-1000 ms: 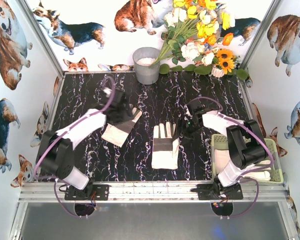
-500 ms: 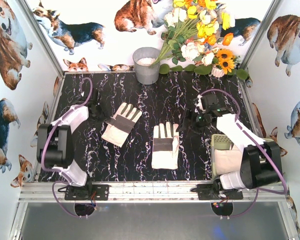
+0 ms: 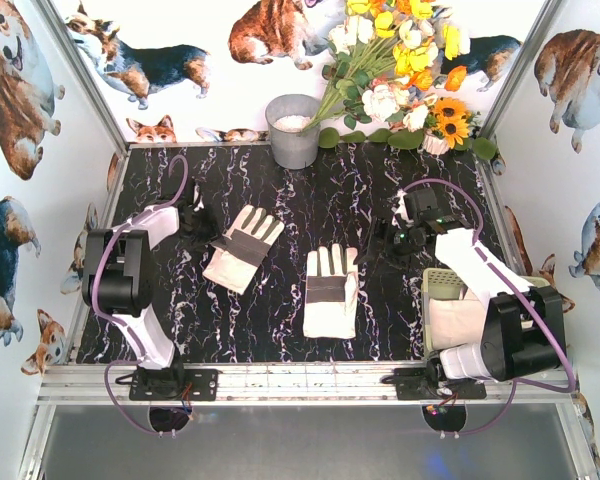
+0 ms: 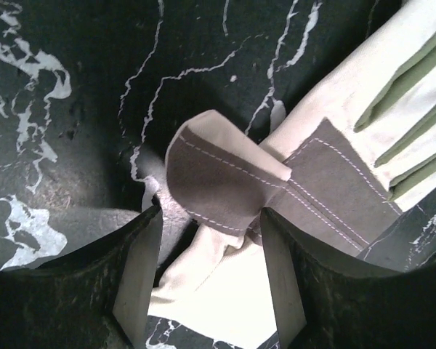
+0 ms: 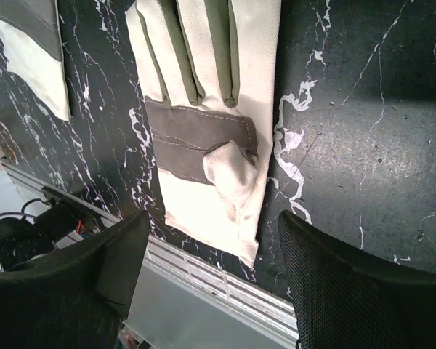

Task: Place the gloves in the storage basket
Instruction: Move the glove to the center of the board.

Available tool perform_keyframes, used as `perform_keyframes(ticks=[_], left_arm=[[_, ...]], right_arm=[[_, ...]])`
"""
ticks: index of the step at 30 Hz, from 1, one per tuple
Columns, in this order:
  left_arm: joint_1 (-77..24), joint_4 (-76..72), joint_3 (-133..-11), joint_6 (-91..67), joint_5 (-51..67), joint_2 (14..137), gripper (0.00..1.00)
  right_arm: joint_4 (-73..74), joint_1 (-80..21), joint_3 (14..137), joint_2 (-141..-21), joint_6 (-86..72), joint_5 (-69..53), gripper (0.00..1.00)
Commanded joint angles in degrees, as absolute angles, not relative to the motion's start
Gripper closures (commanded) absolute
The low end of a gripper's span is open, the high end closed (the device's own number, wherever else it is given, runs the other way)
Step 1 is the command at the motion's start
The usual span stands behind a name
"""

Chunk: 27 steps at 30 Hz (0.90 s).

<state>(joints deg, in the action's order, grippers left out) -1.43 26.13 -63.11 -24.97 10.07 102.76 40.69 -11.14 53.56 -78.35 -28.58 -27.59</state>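
Two gloves lie flat on the black marbled table: the left glove (image 3: 242, 247) and the middle glove (image 3: 330, 291). The pale yellow-green storage basket (image 3: 438, 283) stands at the right front edge, holding cream glove fabric (image 3: 456, 322), partly hidden by my right arm. My left gripper (image 3: 200, 225) is open at the left glove's left edge; in the left wrist view the glove (image 4: 225, 178) has its grey thumb patch just ahead of the gripper (image 4: 211, 291) and its cream cuff between the jaws. My right gripper (image 3: 382, 243) is open and empty, right of the middle glove (image 5: 203, 123).
A grey metal bucket (image 3: 293, 130) stands at the back centre, with a bunch of artificial flowers (image 3: 400, 70) to its right. Corgi-patterned walls enclose the table. A metal rail (image 3: 300, 380) runs along the front edge and shows in the right wrist view (image 5: 203, 280).
My left gripper has swung from above the left glove to its left edge. My right arm has stretched back and to the right, away from the middle glove. Both gloves lie where they were.
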Motion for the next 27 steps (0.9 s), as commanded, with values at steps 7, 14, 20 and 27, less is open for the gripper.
perform_keyframes(ticks=[7, 14, 20, 27], left_arm=[[0.32, 22.44, -66.22, -22.28, 13.48, 105.62, 0.52], [0.56, 22.33, -66.95, -21.28, 14.43, 107.12, 0.61], [1.19, 22.31, -66.41, -21.14, 14.07, 107.63, 0.75], [1.37, 21.18, -62.49, -27.34, 14.47, 104.75, 1.0]], right_arm=[[39.9, -10.9, 53.36, -78.81, -28.39, -29.71, 0.27], [39.84, -10.9, 53.44, -79.39, -28.37, -29.88, 0.27], [39.81, -10.9, 53.41, -79.86, -28.39, -30.14, 0.27], [39.86, -10.9, 53.36, -79.78, -28.53, -30.08, 0.28]])
